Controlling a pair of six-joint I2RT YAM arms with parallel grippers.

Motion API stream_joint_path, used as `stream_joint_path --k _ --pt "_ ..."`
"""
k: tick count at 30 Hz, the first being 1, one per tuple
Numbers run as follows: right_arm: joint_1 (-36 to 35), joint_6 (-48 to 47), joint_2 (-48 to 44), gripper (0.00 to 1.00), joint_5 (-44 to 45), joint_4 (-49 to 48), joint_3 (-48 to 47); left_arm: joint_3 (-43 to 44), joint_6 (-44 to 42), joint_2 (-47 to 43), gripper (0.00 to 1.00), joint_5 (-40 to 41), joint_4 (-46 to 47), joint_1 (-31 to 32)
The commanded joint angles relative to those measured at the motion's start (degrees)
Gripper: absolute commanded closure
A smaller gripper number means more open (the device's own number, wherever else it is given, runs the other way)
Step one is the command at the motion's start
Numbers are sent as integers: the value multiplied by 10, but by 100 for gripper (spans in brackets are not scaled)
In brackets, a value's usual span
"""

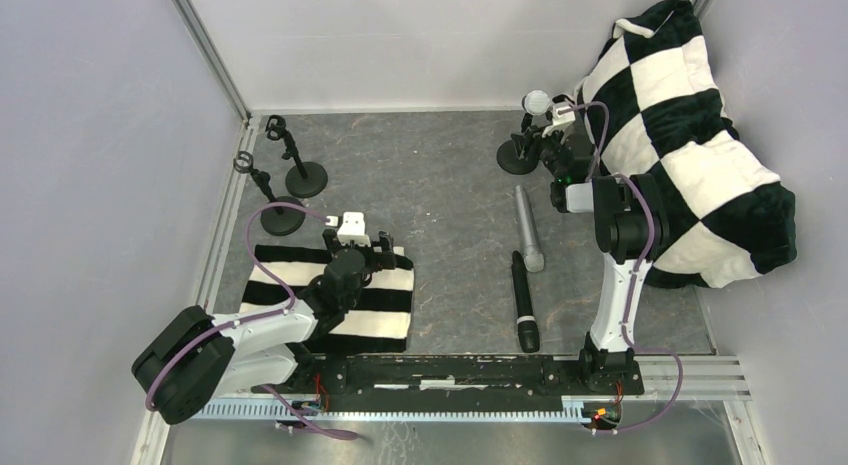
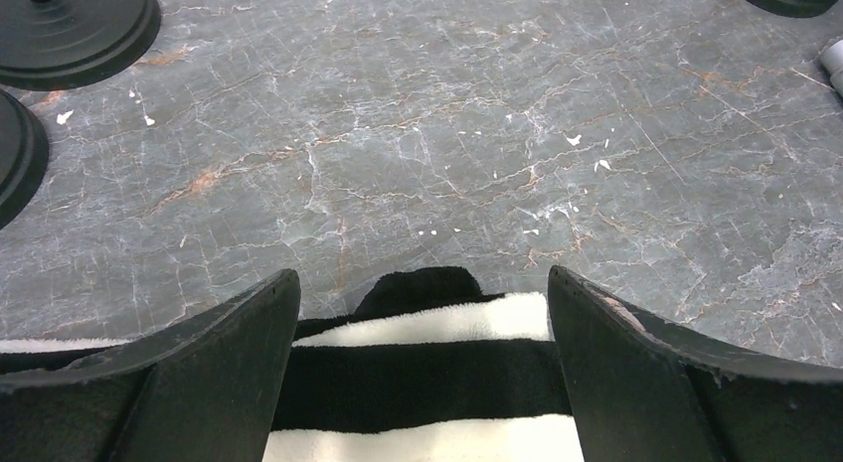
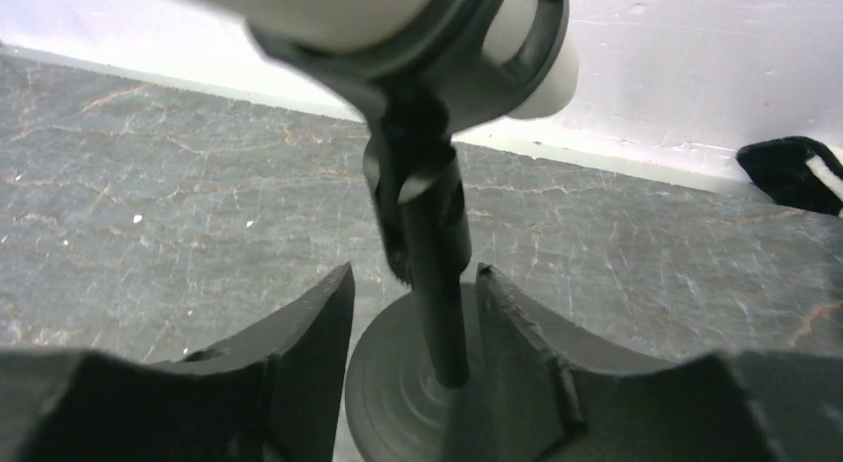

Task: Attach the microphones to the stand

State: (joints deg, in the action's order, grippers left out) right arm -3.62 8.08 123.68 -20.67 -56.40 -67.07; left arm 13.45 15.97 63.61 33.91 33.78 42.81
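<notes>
Table (image 1: 420, 185): R claw (image 3: 413, 278) ajar round stand (image 3: 443, 333)

A lab robot cell: white panels (image 1: 400, 45) and aluminium framing (image 1: 208, 53) enclose a marbled tabletop (image 1: 420, 195).

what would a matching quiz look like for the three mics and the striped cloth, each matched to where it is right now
Things:
1. white microphone
2. silver-grey microphone
3. black microphone
4. striped cloth

Places:
A. under the open left gripper
B. lying flat, closest to the right arm's base
C. held in the clip of the stand at far right
D. lying flat, between that stand and the black microphone

Pairs: 1-C, 2-D, 3-B, 4-A
</notes>
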Motion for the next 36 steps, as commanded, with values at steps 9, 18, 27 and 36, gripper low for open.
stream_joint_path --k 9,18,27,36 --pt "12 53 -179 34 16 -99 197 21 -22 3 0 -7 7 -8" --pt "3 82 -383 32 121 177 341 25 -17 9 0 -21 5 -11" --pt "-49 66 -463 28 128 359 387 26 -16 11 0 -29 5 -14" --pt "-53 46 -400 30 108 411 353 28 -19 11 0 -31 3 -15"
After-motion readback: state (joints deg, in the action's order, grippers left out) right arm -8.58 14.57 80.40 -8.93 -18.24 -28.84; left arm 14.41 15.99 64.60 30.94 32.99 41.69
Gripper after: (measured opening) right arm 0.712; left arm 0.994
